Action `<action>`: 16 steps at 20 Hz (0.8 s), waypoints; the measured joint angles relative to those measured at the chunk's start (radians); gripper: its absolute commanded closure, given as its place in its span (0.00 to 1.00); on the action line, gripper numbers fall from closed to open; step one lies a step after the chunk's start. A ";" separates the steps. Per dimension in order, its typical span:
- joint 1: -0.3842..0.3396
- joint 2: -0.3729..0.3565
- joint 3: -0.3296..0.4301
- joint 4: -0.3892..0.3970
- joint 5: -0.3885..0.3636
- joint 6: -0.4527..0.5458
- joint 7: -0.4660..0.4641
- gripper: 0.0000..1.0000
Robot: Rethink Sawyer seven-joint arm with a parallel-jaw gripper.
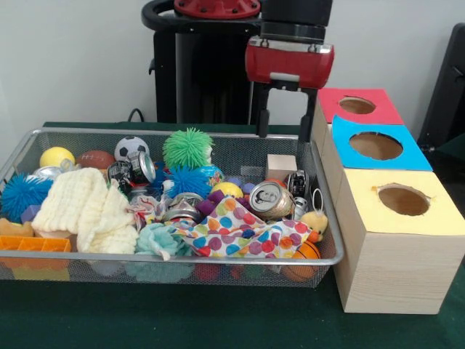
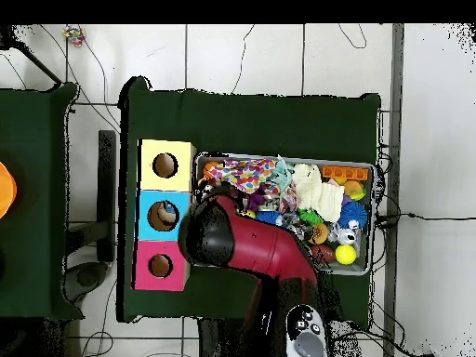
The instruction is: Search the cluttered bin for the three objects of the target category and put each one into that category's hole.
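I have the gripper point(image 1: 285, 134) hanging above the far right end of the wire-mesh bin point(image 1: 218, 260), near the gap between the bin and the row of boxes. Its two black fingers point(image 1: 262, 113) stand well apart with nothing between them. From overhead the red arm point(image 2: 265, 256) covers the spot where the bin meets the boxes, so I cannot see the fingers there.

The three boxes sit just right of the bin in the front view: a red-topped box point(image 1: 357, 106) farthest back, a blue-topped box point(image 1: 375, 147) in the middle and a yellow-topped box point(image 1: 402, 200) nearest the camera, each with a round hole in its top.

Inside the bin I can make out a crushed drink can point(image 1: 270, 200) lying on its side towards the right, another can point(image 1: 142, 166) further left, and a small wooden cube point(image 1: 280, 166) just below the gripper. A polka-dot cloth point(image 1: 236, 233) is spread along the near wall, with a cream cloth point(image 1: 83, 207) to its left. A green spiky ball point(image 1: 187, 148), a blue spiky ball point(image 1: 23, 195), a small soccer ball point(image 1: 131, 147), a yellow ball point(image 1: 57, 156) and a toy football point(image 1: 95, 159) lie along the far side. An orange plastic block point(image 1: 35, 244) rests in the near left corner
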 measured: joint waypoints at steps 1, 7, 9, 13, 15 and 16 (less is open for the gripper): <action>-0.011 0.001 0.005 0.000 -0.001 -0.002 0.000 0.00; -0.117 0.027 0.056 0.001 -0.037 -0.057 0.000 0.00; -0.146 0.043 0.069 0.001 -0.047 -0.081 0.000 0.00; -0.205 0.084 0.100 0.010 -0.068 -0.131 0.000 0.00; -0.221 0.095 0.108 0.016 -0.072 -0.141 0.000 0.00; -0.227 0.100 0.111 0.020 -0.074 -0.144 0.000 0.00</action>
